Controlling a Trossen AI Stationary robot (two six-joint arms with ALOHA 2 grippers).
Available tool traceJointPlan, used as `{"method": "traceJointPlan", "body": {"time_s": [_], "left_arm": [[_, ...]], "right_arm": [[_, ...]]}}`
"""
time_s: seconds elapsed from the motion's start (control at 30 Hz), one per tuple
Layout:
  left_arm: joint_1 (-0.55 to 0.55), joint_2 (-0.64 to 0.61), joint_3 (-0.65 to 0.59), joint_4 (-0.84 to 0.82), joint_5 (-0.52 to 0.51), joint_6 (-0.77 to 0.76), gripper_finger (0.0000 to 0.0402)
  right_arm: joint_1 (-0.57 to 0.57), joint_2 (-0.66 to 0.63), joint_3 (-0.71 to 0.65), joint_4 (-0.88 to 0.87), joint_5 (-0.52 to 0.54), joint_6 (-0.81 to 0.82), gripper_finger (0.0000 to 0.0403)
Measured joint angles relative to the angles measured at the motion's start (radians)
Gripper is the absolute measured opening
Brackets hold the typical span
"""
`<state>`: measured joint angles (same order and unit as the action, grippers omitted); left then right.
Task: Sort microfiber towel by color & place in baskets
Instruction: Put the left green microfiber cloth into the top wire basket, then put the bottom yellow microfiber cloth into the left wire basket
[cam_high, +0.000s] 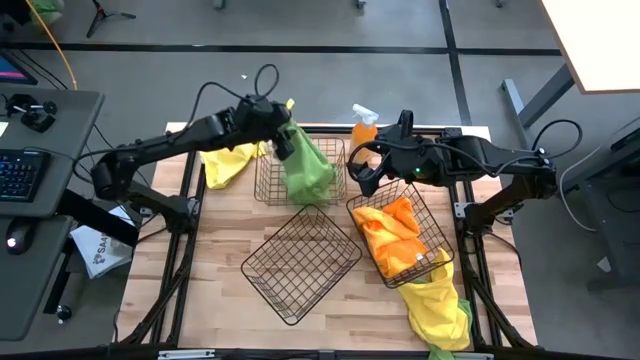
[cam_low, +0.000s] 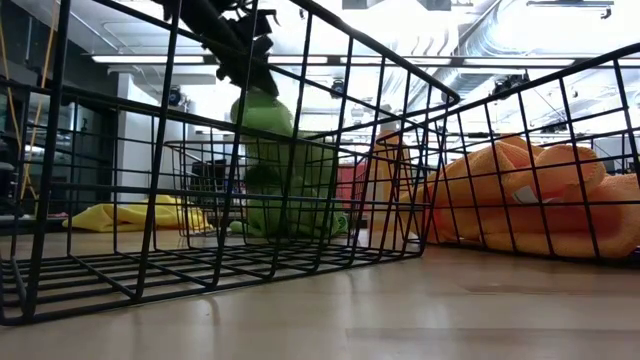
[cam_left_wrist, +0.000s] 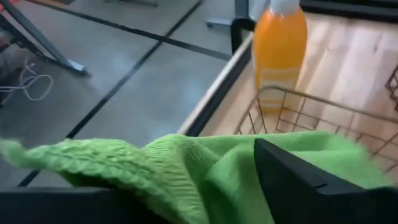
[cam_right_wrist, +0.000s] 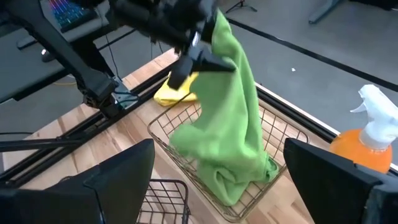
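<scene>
A green towel (cam_high: 306, 168) hangs from my left gripper (cam_high: 284, 143) over the far basket (cam_high: 268, 184), its lower end bunched inside (cam_right_wrist: 233, 177). My right gripper (cam_high: 366, 172) stands open beside that basket, near the orange spray bottle (cam_high: 364, 127), touching nothing. The right basket (cam_high: 436, 228) holds orange towels (cam_high: 392, 234). The near basket (cam_high: 300, 262) holds nothing. One yellow towel (cam_high: 232, 162) lies at the far left of the table, another (cam_high: 437, 305) by the right basket's near end. My left gripper is opening on the green towel's upper end (cam_right_wrist: 219, 37), releasing bunched cloth between its two fingers (cam_left_wrist: 298, 180) from above. The towel hangs down below the gripper, and its lower end (cam_low: 285, 215) rests inside the far basket.
The orange spray bottle (cam_left_wrist: 278, 46) stands at the table's far edge just right of the far basket. A black frame rail (cam_high: 186, 215) runs along the table's left side. Bare wood lies along the near edge (cam_high: 220, 320).
</scene>
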<state>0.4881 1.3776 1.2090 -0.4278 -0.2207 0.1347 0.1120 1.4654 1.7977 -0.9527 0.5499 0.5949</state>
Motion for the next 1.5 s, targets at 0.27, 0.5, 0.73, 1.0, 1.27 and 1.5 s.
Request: {"method": "traceJointPlan", "body": {"time_s": [0.27,0.5,0.73,1.0,1.27,1.5], "left_arm": [[-0.026,-0.025,0.044,-0.083,0.161,-0.186,0.0240],[-0.192,-0.025,-0.050,0.018,0.371,-0.422,0.0241],[-0.321,-0.014,-0.147,0.094,0.020,-0.452,0.0241],[-0.272,0.094,-0.076,-0.264,0.115,-0.473,0.0241],[-0.154,0.291,0.274,-0.446,0.243,-0.493,0.0241],[-0.074,0.537,0.753,-1.134,0.337,-0.286,0.0241]], "right_arm": [[0.000,0.000,0.000,-0.077,-0.001,-0.040,0.0353],[0.000,-0.012,0.000,-0.199,-0.008,-0.053,0.0353],[0.000,-0.039,0.000,-0.341,-0.007,-0.070,0.0353],[0.000,-0.048,0.000,-0.474,0.000,-0.098,0.0353],[-0.022,-0.048,0.000,-0.537,0.048,-0.124,0.0353],[-0.027,-0.048,0.000,-0.579,0.003,-0.117,0.0353]]}}
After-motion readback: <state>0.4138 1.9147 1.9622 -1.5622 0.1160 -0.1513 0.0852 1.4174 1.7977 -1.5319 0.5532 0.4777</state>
